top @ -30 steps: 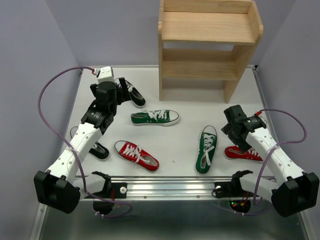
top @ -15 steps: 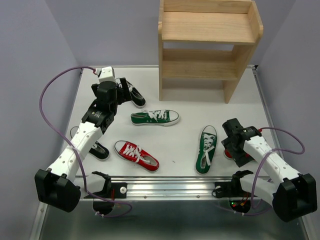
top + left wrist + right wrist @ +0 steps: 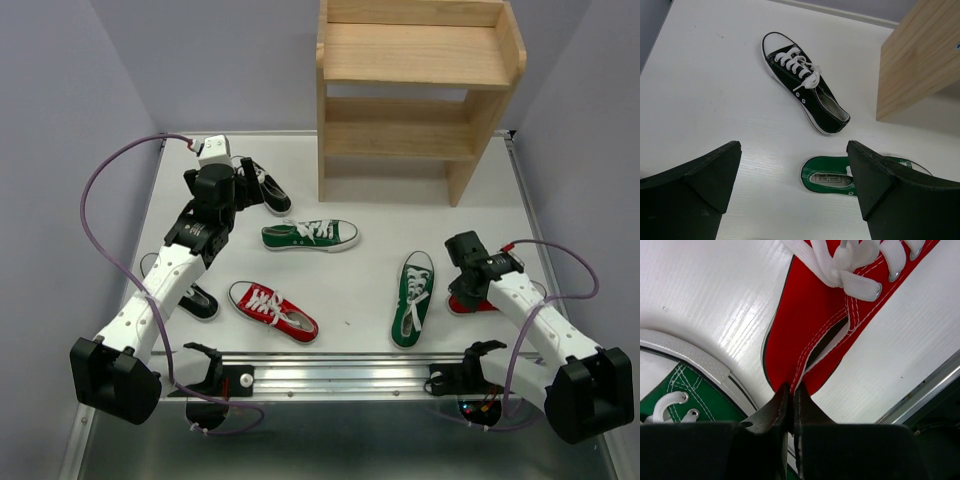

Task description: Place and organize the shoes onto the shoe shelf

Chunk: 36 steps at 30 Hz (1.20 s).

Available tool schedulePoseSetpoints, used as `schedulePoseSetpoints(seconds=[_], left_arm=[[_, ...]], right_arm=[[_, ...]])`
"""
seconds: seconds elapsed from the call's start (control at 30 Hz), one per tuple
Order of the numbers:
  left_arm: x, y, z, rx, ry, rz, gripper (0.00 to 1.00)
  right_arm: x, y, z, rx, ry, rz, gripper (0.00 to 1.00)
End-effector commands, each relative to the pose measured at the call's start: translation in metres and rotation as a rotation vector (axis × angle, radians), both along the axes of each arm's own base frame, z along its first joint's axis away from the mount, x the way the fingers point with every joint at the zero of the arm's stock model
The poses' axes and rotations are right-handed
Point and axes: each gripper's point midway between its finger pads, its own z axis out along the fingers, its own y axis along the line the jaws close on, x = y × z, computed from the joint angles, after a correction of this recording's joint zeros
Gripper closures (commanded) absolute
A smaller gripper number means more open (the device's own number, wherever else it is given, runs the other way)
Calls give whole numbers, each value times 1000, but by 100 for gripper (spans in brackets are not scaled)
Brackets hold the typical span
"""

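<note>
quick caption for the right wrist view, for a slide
Right gripper closed on the heel of a red shoe, a green shoe toe beside it on the white table.

Your robotics lab bench: plain lavender walls box a white table, aluminium rail along the frame's bottom edge.

The top camera looks down from six o'clock, far off. My wrist cameras sit close: the right shares the red shoe at four o'clock, the left the black shoe.
</note>
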Motion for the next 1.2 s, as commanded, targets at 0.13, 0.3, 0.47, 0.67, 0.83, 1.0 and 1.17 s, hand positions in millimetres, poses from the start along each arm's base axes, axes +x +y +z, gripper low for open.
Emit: schedulePoseSetpoints(seconds=[0.13,0.3,0.47,0.67,0.83,1.0,1.17], left_arm=[[0,1,14,-22,-50,7,1],[1,0,12,-29,-46,9,1],[2,2,9,-19,-33,22,1],[5,-1,5,-19,-19,14,1],[5,-2,3,-18,-16,12,1],[3,0,3,-15,-15,15,1],[5,-2,1,-18,-11,7,1]], right_arm=[[64,46,51,5,-156,373,99],[85,94,58,-13,-145,593,99],[77,170,45,38,-98,908,99],[57,208,28,-37,-22,1095,99],[56,212,37,-49,-61,1131,99],[54,200,32,-93,-49,1126,99],[52,191,14,-132,-26,1152,99]])
